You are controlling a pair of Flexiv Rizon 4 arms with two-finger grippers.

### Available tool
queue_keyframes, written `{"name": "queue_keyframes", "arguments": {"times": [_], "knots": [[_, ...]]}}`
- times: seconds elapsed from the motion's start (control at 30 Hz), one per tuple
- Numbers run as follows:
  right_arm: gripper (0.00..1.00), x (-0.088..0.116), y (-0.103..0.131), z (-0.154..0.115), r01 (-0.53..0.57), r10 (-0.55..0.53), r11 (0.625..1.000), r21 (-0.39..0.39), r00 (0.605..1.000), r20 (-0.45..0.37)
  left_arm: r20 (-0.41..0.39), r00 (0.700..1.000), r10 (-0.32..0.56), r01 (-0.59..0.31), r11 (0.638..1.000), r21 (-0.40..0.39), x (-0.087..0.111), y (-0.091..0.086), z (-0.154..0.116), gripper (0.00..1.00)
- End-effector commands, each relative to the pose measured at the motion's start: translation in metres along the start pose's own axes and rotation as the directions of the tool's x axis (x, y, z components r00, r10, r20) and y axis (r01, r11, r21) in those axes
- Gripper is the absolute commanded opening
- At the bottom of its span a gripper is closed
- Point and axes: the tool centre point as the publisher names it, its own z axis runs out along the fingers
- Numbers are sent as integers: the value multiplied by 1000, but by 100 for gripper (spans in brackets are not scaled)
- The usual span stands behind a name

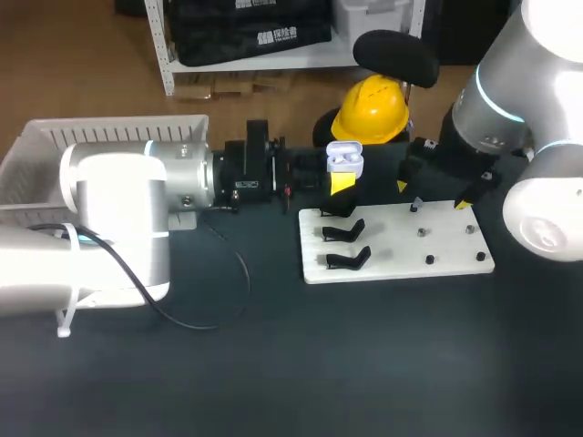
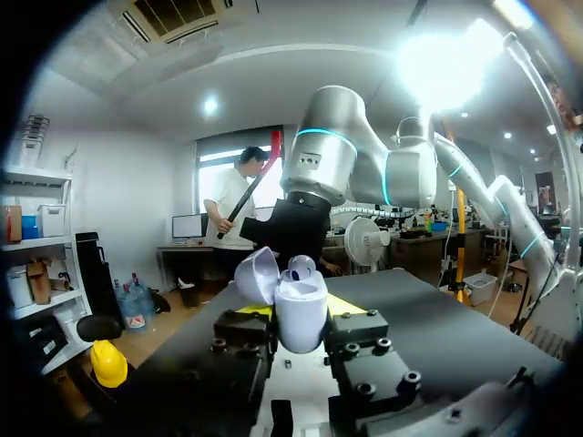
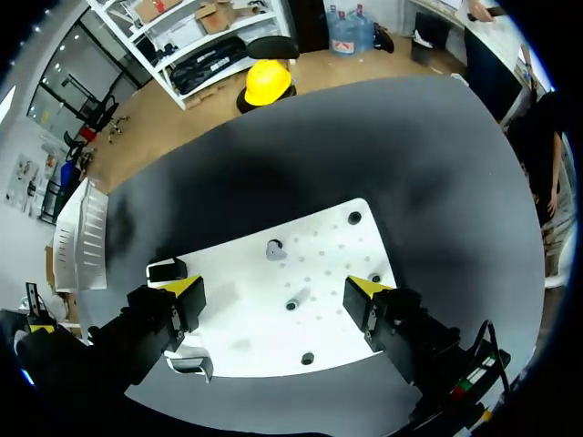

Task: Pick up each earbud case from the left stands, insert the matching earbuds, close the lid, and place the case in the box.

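Observation:
My left gripper (image 1: 342,179) is shut on a white earbud case (image 1: 344,160) and holds it upright above the board's far left corner. In the left wrist view the case (image 2: 299,308) sits between the fingers of that gripper (image 2: 301,339); its lid (image 2: 258,275) is flipped open and an earbud (image 2: 301,267) shows inside. My right gripper (image 1: 434,194) hangs open over the far right part of the white board (image 1: 401,246). From the right wrist, its gripper (image 3: 278,289) spans small pieces (image 3: 274,248) on the board (image 3: 246,328).
Three black stands (image 1: 344,230) line the board's left side, with small dark pegs (image 1: 429,260) on its right side. A white slatted box (image 1: 55,150) stands at the table's far left. A black cable (image 1: 219,291) loops over the dark tabletop.

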Motion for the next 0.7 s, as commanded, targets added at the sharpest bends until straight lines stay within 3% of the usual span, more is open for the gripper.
{"name": "queue_keyframes", "arguments": {"times": [0.03,0.3,0.47,0.5,0.53,0.7], "knots": [[100,-9,-3,19,-12,11,1000,-27,999,-39,5,1000,5,-5,1000,-10,1,-2,1,0],[100,-12,-5,32,-22,21,1000,-22,997,-74,5,1000,5,-5,1000,-10,1,-2,1,0],[76,-14,-4,35,-41,37,998,-44,995,-92,5,1000,5,-5,1000,-10,1,-2,1,0],[63,-14,-4,36,-41,37,998,-45,995,-93,5,1000,5,-5,1000,-10,1,-2,1,0],[58,-15,-3,37,-41,36,998,-47,995,-94,5,1000,5,-5,1000,-10,1,-2,1,0],[49,-13,-1,41,-23,18,998,-53,995,-101,5,1000,5,-5,1000,-10,1,-2,1,0]]}}
